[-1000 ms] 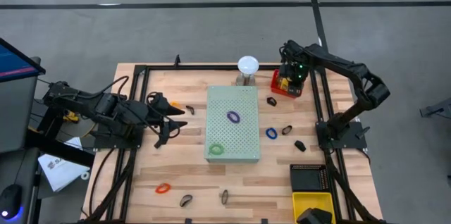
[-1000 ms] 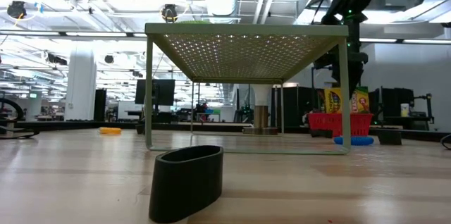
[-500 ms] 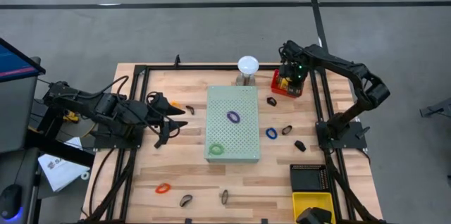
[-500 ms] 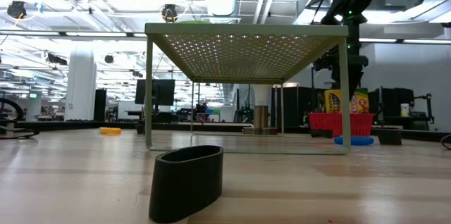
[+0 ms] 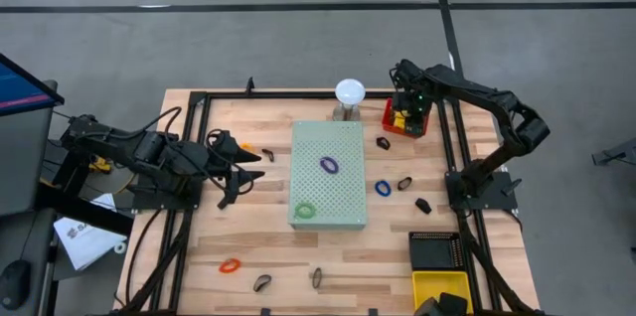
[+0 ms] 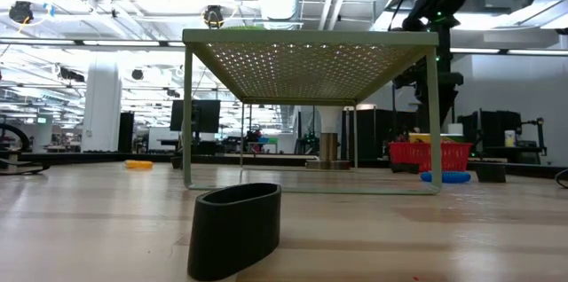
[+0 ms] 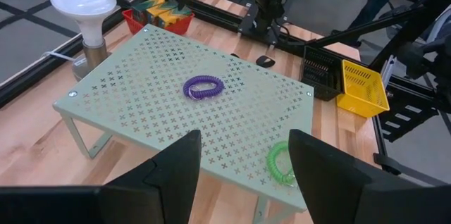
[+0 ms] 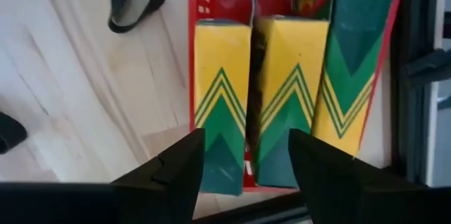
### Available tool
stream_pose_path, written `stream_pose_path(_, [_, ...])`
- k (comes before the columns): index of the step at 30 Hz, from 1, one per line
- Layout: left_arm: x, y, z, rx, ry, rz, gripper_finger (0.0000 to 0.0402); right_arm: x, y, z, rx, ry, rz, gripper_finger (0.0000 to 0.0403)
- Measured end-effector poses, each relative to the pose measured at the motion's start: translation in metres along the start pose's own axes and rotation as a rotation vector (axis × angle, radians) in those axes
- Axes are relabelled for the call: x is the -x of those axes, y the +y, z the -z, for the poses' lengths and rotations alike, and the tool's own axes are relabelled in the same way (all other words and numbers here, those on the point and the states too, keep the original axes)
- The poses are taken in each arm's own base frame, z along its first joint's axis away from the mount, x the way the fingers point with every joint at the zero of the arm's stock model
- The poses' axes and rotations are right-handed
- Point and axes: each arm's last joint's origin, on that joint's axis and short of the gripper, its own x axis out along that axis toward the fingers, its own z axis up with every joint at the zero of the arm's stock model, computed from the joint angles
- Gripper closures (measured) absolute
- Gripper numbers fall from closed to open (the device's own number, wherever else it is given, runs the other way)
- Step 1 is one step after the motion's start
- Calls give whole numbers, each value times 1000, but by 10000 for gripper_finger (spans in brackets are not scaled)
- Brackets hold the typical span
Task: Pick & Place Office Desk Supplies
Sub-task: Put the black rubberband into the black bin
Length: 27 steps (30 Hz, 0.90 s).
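The right gripper (image 5: 402,107) hangs over the red basket (image 5: 390,120) at the far right of the table, its fingers (image 8: 176,171) parted and holding nothing. In the right wrist view three yellow-and-green boxes (image 8: 222,104) lie side by side in the basket, below the spread fingers and clear of them. A black loop (image 8: 134,2) lies on the wood just beside the basket.

The left gripper (image 5: 248,169) waits at the left of the table, jaws wide apart and empty, pointing toward the pale-green perforated board (image 5: 343,162) at the middle. On the board lie a purple band (image 5: 329,165) and, at its near left corner, a green band (image 5: 305,211). The white dome lamp (image 5: 349,91) stands just beyond the board's far edge.

Right of the board are a blue band (image 5: 383,188) and small black clips (image 5: 423,205); near the front edge lie an orange band (image 5: 230,265) and two more dark loops (image 5: 262,282). A yellow bin (image 5: 440,286) sits at the near right corner.

The table (image 5: 199,246) is pale wooden planking in a black frame. The low view looks past a black oval piece (image 6: 235,229) into a large workshop hall with ceiling pipes and lights.
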Motion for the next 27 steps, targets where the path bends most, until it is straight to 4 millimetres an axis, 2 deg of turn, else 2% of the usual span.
stream_pose_path(7, [0, 0, 0, -10, 3, 1, 192, 12, -1, 0, -103, 32, 10, 198])
stream_pose_path(15, [0, -1, 5, -4, 85, 81, 192, 46, 7, 7, -328, -6, -35, 208])
stream_pose_path(21, [3, -6, 11, -2, 147, 141, 192, 74, 31, 21, -674, -50, -96, 219])
stream_pose_path(27, [9, -12, 19, -4, 205, 166, 192, 101, 77, 31, -985, -138, -210, 229])
